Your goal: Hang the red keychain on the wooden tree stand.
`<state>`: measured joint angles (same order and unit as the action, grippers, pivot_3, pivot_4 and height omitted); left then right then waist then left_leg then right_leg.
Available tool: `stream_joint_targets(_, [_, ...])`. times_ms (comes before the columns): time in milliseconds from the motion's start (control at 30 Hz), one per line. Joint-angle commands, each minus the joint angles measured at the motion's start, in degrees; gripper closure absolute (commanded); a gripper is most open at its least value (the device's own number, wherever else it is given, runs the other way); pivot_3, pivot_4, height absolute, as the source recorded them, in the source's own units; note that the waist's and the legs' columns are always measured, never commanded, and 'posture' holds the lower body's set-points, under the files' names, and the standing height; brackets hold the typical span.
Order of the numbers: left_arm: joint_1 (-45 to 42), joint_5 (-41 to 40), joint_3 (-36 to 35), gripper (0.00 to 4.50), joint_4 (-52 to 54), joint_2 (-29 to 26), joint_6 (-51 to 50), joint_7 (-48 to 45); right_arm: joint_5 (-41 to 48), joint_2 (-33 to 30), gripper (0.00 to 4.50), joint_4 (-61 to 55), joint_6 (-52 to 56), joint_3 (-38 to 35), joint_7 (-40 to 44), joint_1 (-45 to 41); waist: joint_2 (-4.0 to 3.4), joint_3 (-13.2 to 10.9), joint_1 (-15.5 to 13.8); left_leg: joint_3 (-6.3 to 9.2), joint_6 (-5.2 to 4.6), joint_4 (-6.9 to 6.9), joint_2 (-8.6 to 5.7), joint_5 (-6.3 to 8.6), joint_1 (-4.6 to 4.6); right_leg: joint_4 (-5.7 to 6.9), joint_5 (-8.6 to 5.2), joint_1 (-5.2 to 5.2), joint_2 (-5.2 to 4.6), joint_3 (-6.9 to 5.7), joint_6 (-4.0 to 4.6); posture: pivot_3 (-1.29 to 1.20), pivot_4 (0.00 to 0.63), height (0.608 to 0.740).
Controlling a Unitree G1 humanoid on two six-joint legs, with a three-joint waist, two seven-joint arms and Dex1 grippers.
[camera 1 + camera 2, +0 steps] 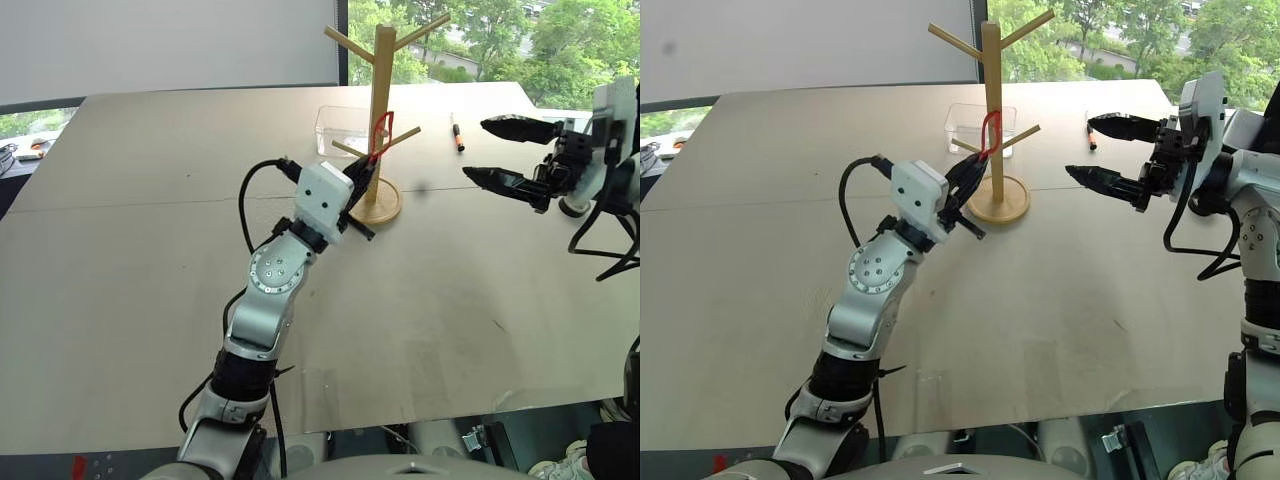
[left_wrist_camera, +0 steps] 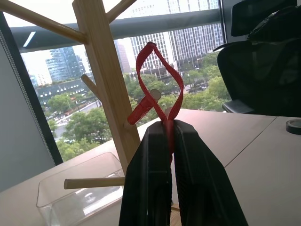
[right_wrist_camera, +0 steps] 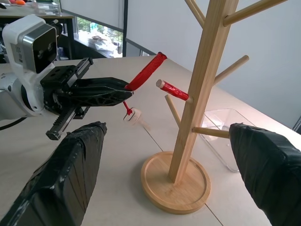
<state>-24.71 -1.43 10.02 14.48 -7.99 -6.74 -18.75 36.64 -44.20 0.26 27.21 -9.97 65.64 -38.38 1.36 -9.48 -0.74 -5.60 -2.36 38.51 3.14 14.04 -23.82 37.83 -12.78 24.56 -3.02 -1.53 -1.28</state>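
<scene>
The wooden tree stand (image 1: pixel 382 100) rises from its round base at the far middle of the table. My left gripper (image 1: pixel 365 165) is shut on the red keychain (image 2: pixel 157 84) and holds the strap loop upright right beside the pole. In the right wrist view the red keychain (image 3: pixel 146 73) stands just short of a red-tipped peg (image 3: pixel 171 89), with a small gap between them. A small silvery bit (image 3: pixel 131 114) dangles below the left gripper's fingers. My right gripper (image 1: pixel 475 149) hovers open and holding nothing, to the right of the wooden tree stand (image 3: pixel 200 89).
A clear plastic box (image 1: pixel 345 125) sits just behind the stand. A black-and-orange screwdriver (image 1: pixel 457 133) lies on the table to the stand's right. The table (image 1: pixel 150 250) stretches wide on the near side and to the left.
</scene>
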Motion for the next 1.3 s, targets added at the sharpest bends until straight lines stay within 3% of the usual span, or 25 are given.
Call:
stream_joint_targets(33, [-1.8, 0.7, 0.2, 4.47, -0.2, 1.0, 0.6, 1.1, 0.9, -1.3, 0.0, -2.5, -0.1, -2.6, -0.6, 0.2, 0.0, 0.0, 0.0, 0.0, 0.0, 0.0, 0.0, 0.0, 0.0, 0.0, 0.0, 0.0, 0.0, 0.0, 0.0, 0.0, 0.15, 0.74])
stream_joint_targets(833, [-8.0, 6.9, 0.5, 4.47, -10.5, 3.7, -0.8, 5.8, 0.3, -1.9, 0.0, -3.2, -0.8, -2.7, -1.7, 1.4, 0.01, 0.0, 0.0, 0.02, 0.0, 0.0, -0.01, 0.0, -0.01, 0.0, 0.0, 0.0, 0.0, -0.01, 0.0, 0.0, 0.15, 0.74])
stream_joint_targets(933, [-8.4, 6.8, 0.1, 3.44, -11.1, 4.1, -0.4, 6.2, 0.2, -1.8, 0.0, -3.4, -0.8, -2.7, -1.9, 1.5, 0.01, 0.0, 0.0, 0.01, 0.0, 0.0, -0.01, 0.0, -0.01, -0.01, 0.0, 0.0, 0.01, -0.01, 0.0, 0.0, 0.15, 0.74])
stream_joint_targets(1167, [-7.1, 5.6, -0.3, 0.16, -10.4, 4.5, -1.3, 5.7, 0.0, -1.1, 0.0, -3.5, -1.0, -2.8, -3.4, 3.0, 0.01, 0.0, 0.0, 0.02, 0.0, 0.0, -0.01, 0.0, -0.01, -0.01, 0.0, 0.0, 0.0, -0.01, 0.0, 0.0, 0.15, 0.74])
stream_joint_targets(1300, [-4.1, 3.4, -3.2, 0.07, -8.5, 4.7, -3.5, 7.0, -1.3, 1.8, 0.0, -1.3, -1.9, -3.3, -8.8, 4.5, 0.02, 0.0, 0.2, 0.01, 0.0, 0.0, 0.0, 0.0, 0.0, 0.0, 0.0, 0.0, 0.0, 0.01, 0.0, 0.0, 0.15, 0.74])
